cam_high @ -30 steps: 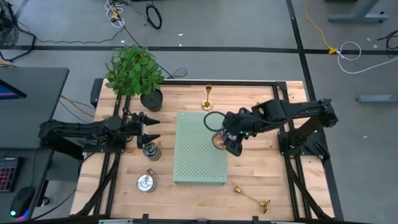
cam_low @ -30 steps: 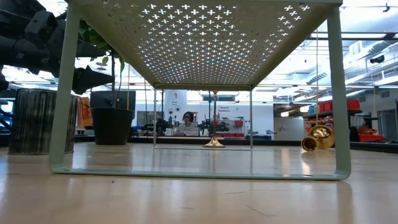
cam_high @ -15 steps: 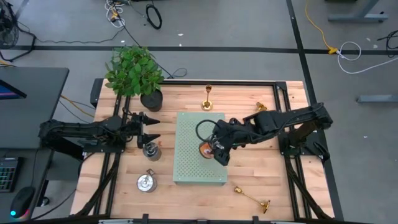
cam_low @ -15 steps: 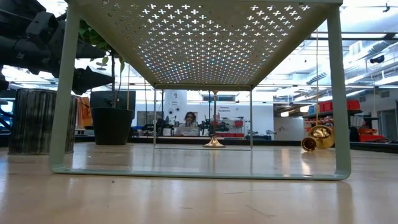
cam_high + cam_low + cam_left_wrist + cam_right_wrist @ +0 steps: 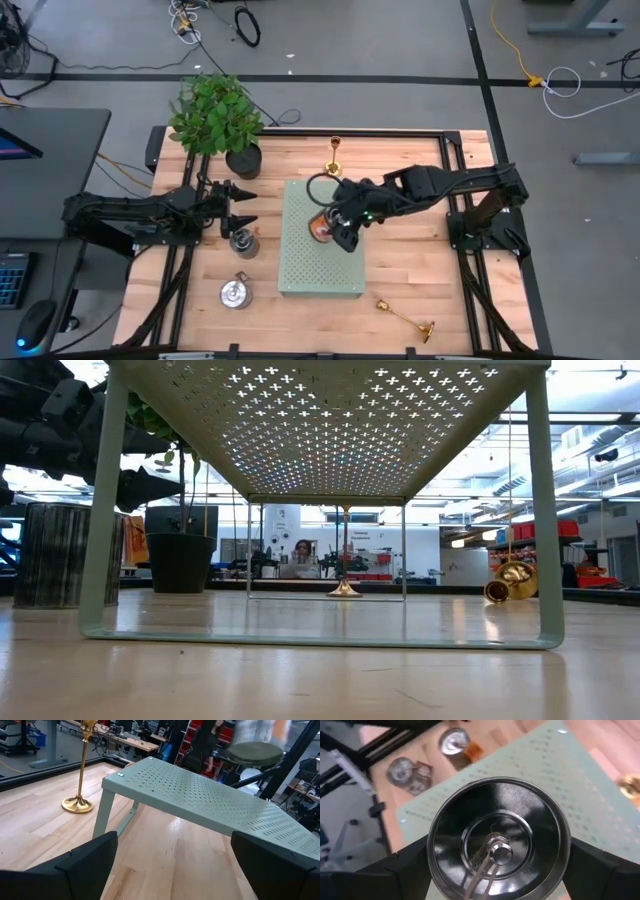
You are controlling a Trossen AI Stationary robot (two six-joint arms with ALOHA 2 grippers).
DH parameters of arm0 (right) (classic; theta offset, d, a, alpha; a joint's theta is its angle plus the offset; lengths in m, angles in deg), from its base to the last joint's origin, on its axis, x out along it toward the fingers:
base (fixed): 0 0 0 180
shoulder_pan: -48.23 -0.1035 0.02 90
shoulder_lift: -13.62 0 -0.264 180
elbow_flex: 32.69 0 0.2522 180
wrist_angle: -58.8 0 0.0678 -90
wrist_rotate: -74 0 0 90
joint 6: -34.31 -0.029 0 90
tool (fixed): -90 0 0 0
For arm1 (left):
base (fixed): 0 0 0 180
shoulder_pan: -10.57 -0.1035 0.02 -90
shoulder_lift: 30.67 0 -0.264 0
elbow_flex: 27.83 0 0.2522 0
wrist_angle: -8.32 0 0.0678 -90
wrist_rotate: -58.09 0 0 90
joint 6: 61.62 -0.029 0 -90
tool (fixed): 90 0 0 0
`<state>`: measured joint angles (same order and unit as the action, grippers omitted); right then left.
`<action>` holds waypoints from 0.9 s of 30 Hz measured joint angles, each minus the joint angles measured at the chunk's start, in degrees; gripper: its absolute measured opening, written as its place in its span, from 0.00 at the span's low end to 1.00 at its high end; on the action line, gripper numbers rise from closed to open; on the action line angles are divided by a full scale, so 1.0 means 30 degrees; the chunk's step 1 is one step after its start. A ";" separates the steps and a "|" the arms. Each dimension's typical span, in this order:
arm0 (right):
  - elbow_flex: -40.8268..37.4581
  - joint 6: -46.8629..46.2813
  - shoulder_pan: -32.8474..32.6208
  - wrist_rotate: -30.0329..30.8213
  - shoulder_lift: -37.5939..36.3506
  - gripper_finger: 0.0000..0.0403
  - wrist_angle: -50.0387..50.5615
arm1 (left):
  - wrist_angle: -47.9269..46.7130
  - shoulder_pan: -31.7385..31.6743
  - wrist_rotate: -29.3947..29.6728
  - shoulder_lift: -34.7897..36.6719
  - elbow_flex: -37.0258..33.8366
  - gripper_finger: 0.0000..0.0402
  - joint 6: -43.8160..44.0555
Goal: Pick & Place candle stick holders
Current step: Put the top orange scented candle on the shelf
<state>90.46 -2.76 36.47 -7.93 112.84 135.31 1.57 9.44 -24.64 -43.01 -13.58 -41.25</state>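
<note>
My right gripper (image 5: 333,226) reaches over the pale green perforated shelf (image 5: 320,270) and is shut on a round metal can (image 5: 319,229), not on a candlestick. One brass candlestick (image 5: 333,158) stands upright on its base beyond the shelf's far edge; it also shows in the left wrist view (image 5: 81,770). Another candlestick (image 5: 405,318) lies on its side near the front right. A third is hidden behind my right arm. My left gripper (image 5: 243,206) is open and empty at the table's left. My right gripper pinches the can's round side wall (image 5: 434,855) between its two fingers (image 5: 395,875), one on each side. The can's flat ringed end (image 5: 497,845) faces the wrist camera. The fingers slant down from the table's right. The can is held over the shelf top (image 5: 570,780).
Two more cans (image 5: 243,243) (image 5: 235,293) stand on the wood left of the shelf, close to my left gripper. A potted plant (image 5: 215,115) stands at the far left. A black frame runs along the table's edges.
My right gripper has carried the can toward the table's left, from the shelf's right edge to above the shelf's middle, then a little toward the far edge. It has stayed shut on the can.
</note>
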 joint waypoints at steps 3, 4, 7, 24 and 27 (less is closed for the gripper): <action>0.0690 0.1181 0.0109 -0.0056 0.0657 0.87 0.0195 | 0.0004 0.0003 -0.0001 0.0000 -0.0001 0.99 0.0006; 0.0997 0.1406 0.0167 -0.0037 0.0792 0.87 0.0569 | 0.0004 0.0000 -0.0007 0.0000 0.0003 0.99 0.0006; 0.1715 0.1448 0.0296 0.0177 0.0880 0.87 0.2147 | 0.0004 0.0000 -0.0003 0.0000 -0.0004 0.99 0.0006; 0.1796 0.1018 0.0049 -0.0020 0.0895 0.86 0.1128 | 0.1173 0.0004 0.0031 -0.0007 -0.0001 0.99 0.1028; 0.1796 0.0486 0.0146 -0.0103 0.0895 0.86 0.1089 | 0.1741 0.0002 0.0005 -0.0007 -0.0004 0.99 0.1452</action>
<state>95.85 -1.30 36.90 -8.24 115.53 138.57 6.79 9.45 -24.63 -43.03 -13.60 -36.90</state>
